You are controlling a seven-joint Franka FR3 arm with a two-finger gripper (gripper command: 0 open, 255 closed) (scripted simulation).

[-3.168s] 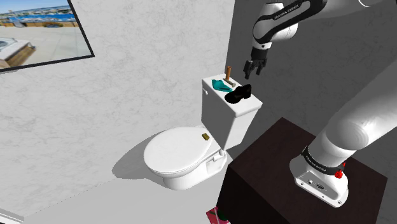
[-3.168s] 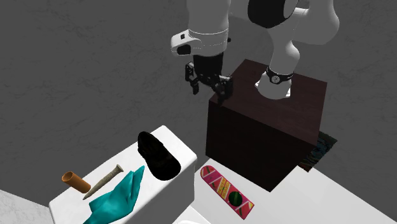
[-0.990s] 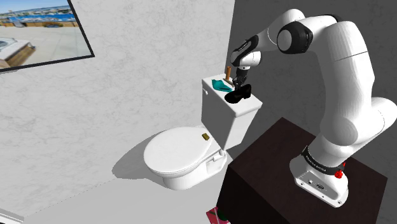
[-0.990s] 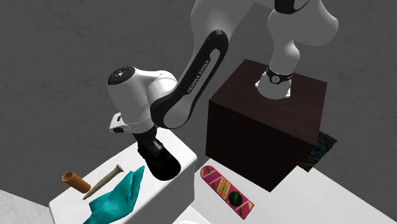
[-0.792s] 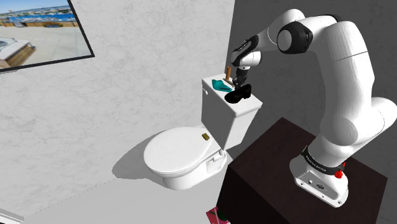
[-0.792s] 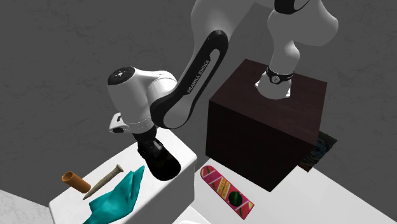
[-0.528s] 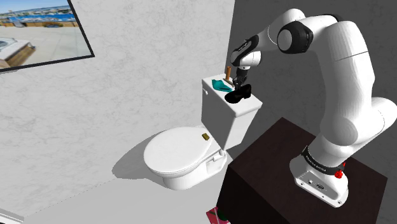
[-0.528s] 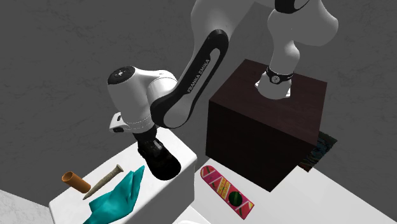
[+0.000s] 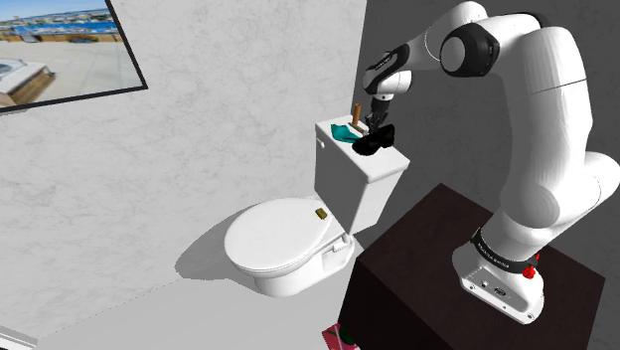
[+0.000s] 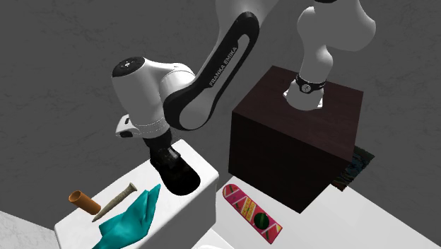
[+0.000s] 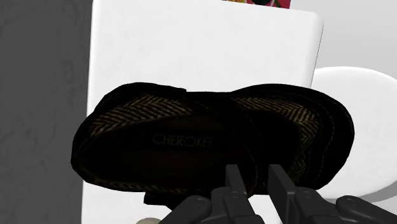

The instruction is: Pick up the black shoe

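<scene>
Toilet tank [image 9: 353, 189], black shoe [image 11: 191, 143] (marked CHEROKEE)

White mottled wall [image 9: 199, 149] meets dark grey wall [image 9: 437, 149] at a corner. Framed seaside picture [image 9: 60, 50] on white wall. White toilet [image 9: 278, 239] on pale floor [image 9: 149, 318].

Black shoe [image 11: 210, 143], low slip-on with herringbone lining and CHEROKEE printed on the insole, opening facing up, side wall pinched by the gripper [image 11: 254, 173], over the white toilet tank lid [image 11: 191, 51], contact with it unclear
</scene>
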